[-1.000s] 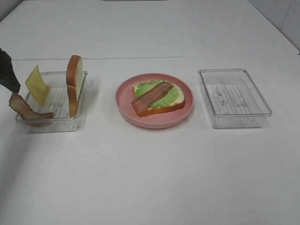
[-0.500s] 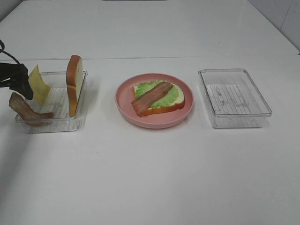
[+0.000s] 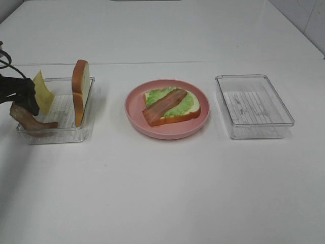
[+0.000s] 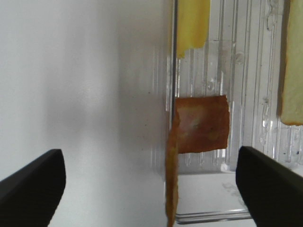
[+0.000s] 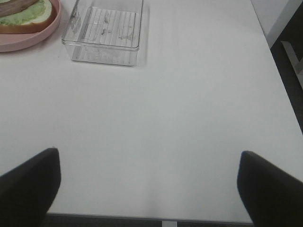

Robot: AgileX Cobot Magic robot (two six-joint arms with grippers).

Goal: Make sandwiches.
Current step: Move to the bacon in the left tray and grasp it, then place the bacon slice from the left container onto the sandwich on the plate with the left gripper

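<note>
On the pink plate (image 3: 167,133) lies the partly built sandwich (image 3: 170,105): a bread slice with lettuce and a bacon strip on top. The left tray (image 3: 61,136) holds a second bacon strip (image 3: 31,121) draped over its left wall, a leaning yellow cheese square (image 3: 43,92) and an upright bread slice (image 3: 80,91). My left gripper (image 3: 25,99) hovers open just above that bacon strip (image 4: 201,124), its fingers (image 4: 33,189) spread wide either side, with the cheese (image 4: 191,21) beyond. My right gripper (image 5: 149,189) is open over bare table, out of the exterior high view.
An empty clear tray (image 3: 254,107) stands right of the plate and shows in the right wrist view (image 5: 106,30), with the plate (image 5: 28,41) beside it. The table's right edge (image 5: 284,94) runs close to the right gripper.
My left gripper has come in from the left edge and lowered toward the bacon strip at the tray's left end. Nothing else has moved.
</note>
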